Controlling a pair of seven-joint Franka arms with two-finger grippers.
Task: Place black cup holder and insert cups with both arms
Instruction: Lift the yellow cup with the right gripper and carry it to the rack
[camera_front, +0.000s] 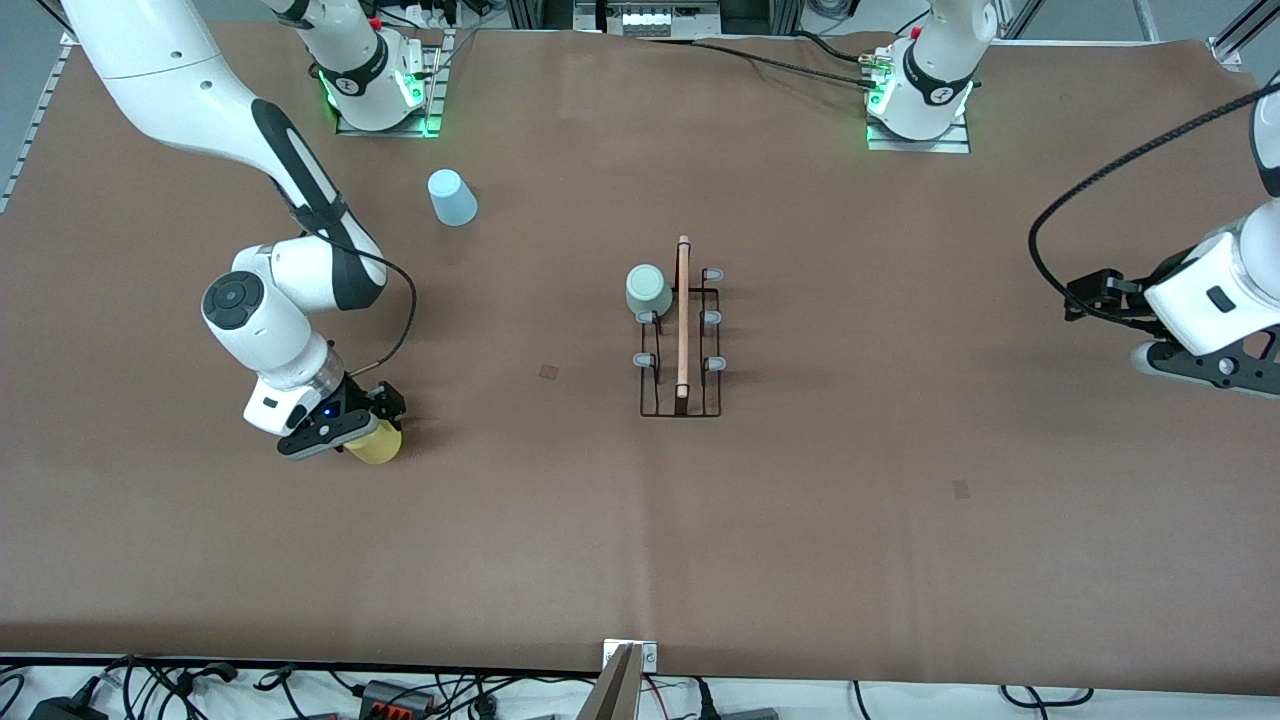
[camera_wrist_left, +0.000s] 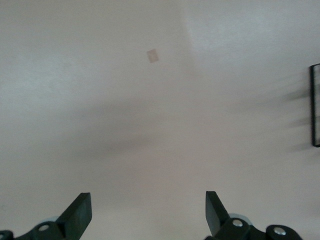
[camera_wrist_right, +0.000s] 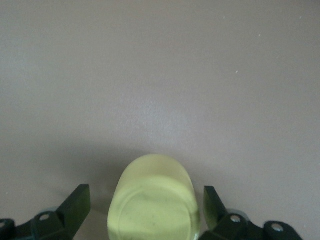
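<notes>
The black cup holder (camera_front: 681, 330) stands mid-table, its wooden rod along the top, and its end shows in the left wrist view (camera_wrist_left: 315, 105). A pale green cup (camera_front: 648, 290) sits on one of its pegs on the side toward the right arm. The light blue cup (camera_front: 452, 197) stands upside down on the table near the right arm's base. My right gripper (camera_front: 368, 434) (camera_wrist_right: 146, 205) is down around the yellow cup (camera_front: 377, 444) (camera_wrist_right: 154, 197), open, with a gap at each finger. My left gripper (camera_front: 1170, 362) (camera_wrist_left: 148, 207) waits open over bare table at the left arm's end.
The brown table cover (camera_front: 800, 520) carries two small square marks (camera_front: 549, 371) (camera_front: 960, 488). Cables and a metal bracket (camera_front: 628, 670) lie along the table edge nearest the front camera. The left arm's black cable (camera_front: 1060, 215) loops above the table.
</notes>
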